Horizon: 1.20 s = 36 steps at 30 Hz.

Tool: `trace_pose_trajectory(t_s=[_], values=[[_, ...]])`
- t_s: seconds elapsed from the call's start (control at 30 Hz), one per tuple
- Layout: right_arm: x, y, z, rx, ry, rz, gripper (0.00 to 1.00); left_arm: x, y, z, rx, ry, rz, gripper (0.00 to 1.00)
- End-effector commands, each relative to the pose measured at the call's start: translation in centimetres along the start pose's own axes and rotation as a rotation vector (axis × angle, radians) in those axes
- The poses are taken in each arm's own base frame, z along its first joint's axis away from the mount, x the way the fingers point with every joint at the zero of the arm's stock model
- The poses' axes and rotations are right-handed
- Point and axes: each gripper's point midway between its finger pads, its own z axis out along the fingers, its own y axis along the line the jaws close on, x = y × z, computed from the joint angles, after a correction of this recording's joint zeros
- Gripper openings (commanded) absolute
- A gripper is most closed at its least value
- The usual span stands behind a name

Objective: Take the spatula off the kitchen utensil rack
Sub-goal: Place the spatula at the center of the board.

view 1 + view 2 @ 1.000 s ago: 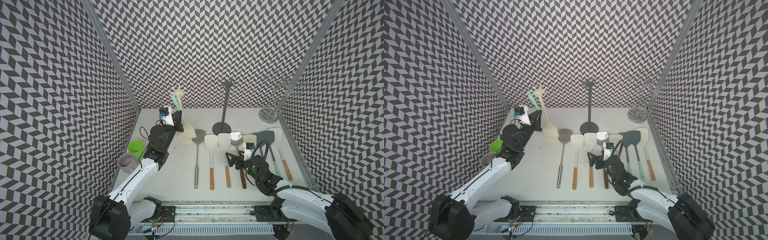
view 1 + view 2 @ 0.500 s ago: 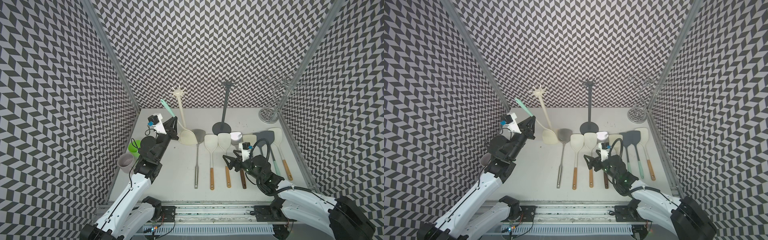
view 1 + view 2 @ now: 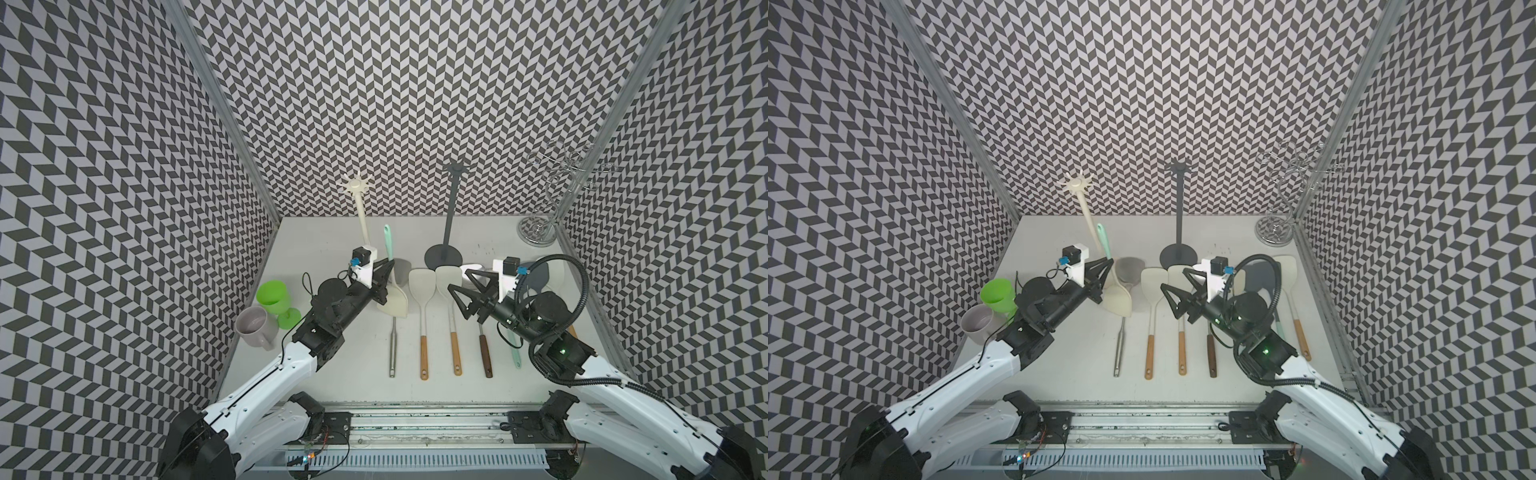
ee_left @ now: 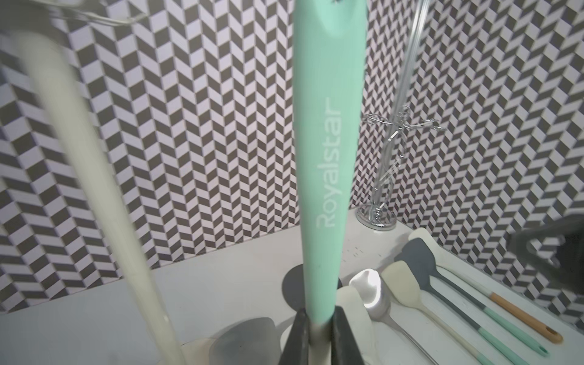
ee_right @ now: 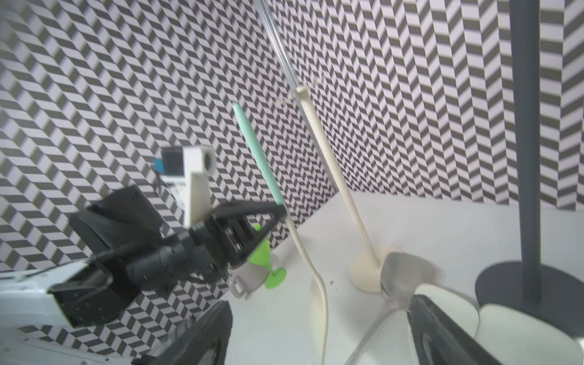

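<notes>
Chevron walls ring the pale surface (image 3: pixel 316 249) where my left claw (image 3: pixel 388 276) is clamped on the narrow neck of the mint-handled, cream-bladed spatula (image 3: pixel 388 245), upright just beside the cream hooked utensil rack (image 3: pixel 362 216), which I judge light, stiff and probably slick, while my right claw (image 3: pixel 459 279) hangs spread apart.

Left arm extends forward, end effector (image 3: pixel 387 270) raised, jaws shut on the spatula (image 3: pixel 388 245). Right arm folds at the elbow, end effector (image 3: pixel 459 281) spread wide, pointing leftward.
</notes>
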Motion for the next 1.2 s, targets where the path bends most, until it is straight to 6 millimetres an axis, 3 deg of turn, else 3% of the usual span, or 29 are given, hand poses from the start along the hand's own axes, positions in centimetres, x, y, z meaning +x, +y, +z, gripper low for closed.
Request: trace_pose_trajectory(t_s=[0.0,0.17,0.27,0.57,0.83,0.93,1.03,1.07,1.1,1.17], values=[[-2.1,1.8,0.5,-0.065,0.0,-0.066,0.86,-2.6,-2.1,0.4,0.023,-0.047,0.167,0.0],[-3.0,2.7,2.1,-0.112,0.017,-0.128,0.79,-2.2,-5.8,1.1,0.115,-0.022,0.244,0.0],[-3.0,3.3,3.0,-0.149,0.041,-0.134,0.76,-1.4,-7.0,1.8,0.132,0.007,0.278,0.0],[-3.1,3.2,4.4,-0.155,0.062,-0.14,0.68,-0.2,-8.0,2.6,0.147,0.044,0.302,0.0],[-3.9,2.2,5.6,-0.1,0.04,-0.134,0.5,-0.3,-8.5,2.2,0.178,0.034,0.298,0.0],[-3.7,2.3,6.3,-0.117,0.053,-0.124,0.37,-0.3,-8.6,2.1,0.186,0.03,0.289,0.0],[-3.3,2.5,6.9,-0.139,0.077,-0.118,0.06,-0.7,-8.5,2.1,0.176,0.024,0.268,0.0],[-3.1,2.5,6.9,-0.142,0.08,-0.117,0.0,-1.0,-8.4,2.0,0.169,0.018,0.253,0.0],[-3.0,2.5,6.9,-0.139,0.075,-0.118,0.0,-1.3,-8.0,2.0,0.149,0.011,0.23,0.03],[-3.3,2.4,6.5,-0.13,0.041,-0.129,0.0,-2.0,-7.7,1.8,0.143,0.005,0.178,0.41]])
